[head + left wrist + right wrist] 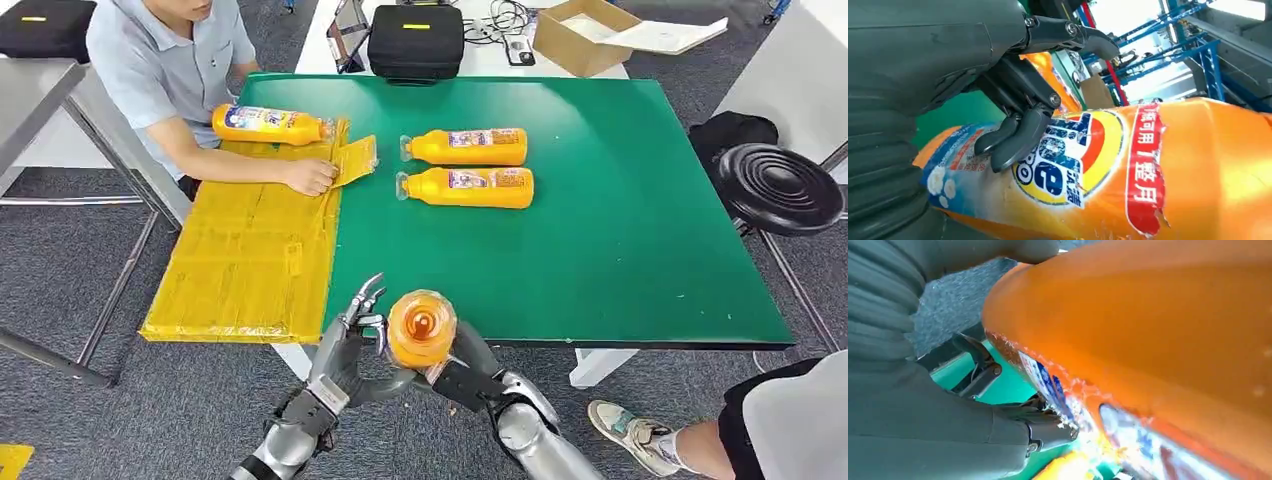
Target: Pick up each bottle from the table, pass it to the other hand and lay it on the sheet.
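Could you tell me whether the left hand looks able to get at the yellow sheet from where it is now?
Probably yes. The left hand is beside the sheet's near corner with nothing between, though its fingers rest on the held bottle. A person's hand and another bottle occupy only the far end.

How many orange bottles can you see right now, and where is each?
4. One bottle on the sheet lies at the yellow sheet's far end by a person's hand; two lie side by side mid-table; one held bottle sits between the left hand and right hand.

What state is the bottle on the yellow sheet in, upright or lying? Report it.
Lying on its side. The bottle on the sheet rests lengthwise at the yellow sheet's far end, cap toward the green table.
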